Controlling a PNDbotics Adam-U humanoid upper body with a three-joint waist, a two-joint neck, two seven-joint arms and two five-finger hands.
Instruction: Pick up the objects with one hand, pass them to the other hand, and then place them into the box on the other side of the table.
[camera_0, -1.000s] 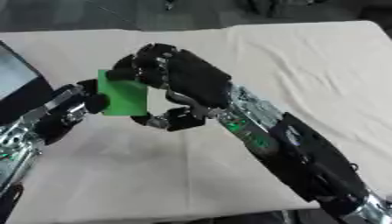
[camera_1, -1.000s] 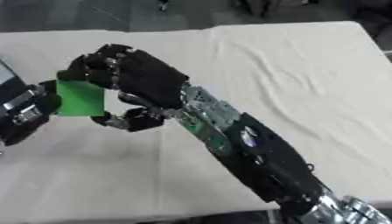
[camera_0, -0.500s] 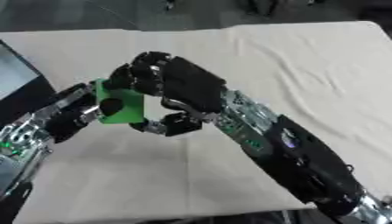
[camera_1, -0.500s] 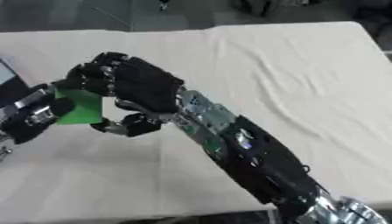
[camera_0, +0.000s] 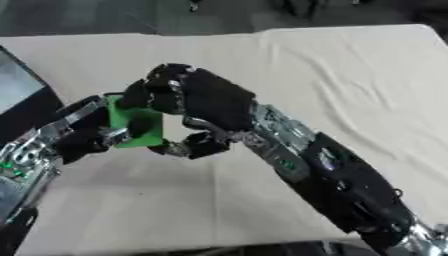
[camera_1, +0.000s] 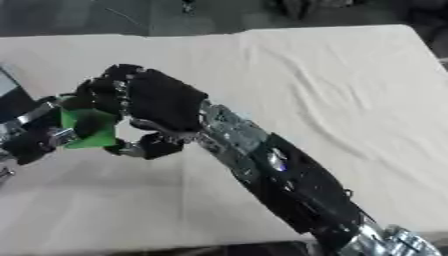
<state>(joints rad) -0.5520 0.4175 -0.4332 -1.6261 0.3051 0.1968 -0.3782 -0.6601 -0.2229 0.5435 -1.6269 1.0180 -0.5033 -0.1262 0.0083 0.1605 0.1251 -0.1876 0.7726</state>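
The green block (camera_0: 136, 127) hung above the cloth-covered table (camera_0: 332, 70), my right hand (camera_0: 197, 100) curled over it and my left hand (camera_0: 83, 135) pinching its left side. I judged it might drop to the table if either hand let go too early.

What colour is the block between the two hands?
Green; the block shows best in the left eye view.

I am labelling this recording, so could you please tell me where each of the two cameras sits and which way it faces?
Left eye view: in the head, looking down at the cloth-covered table; right hand and left hand meet at the green block.
Right eye view: beside it, facing likewise; the left hand shows only at the frame's edge.
Shared: both hands, block, table.
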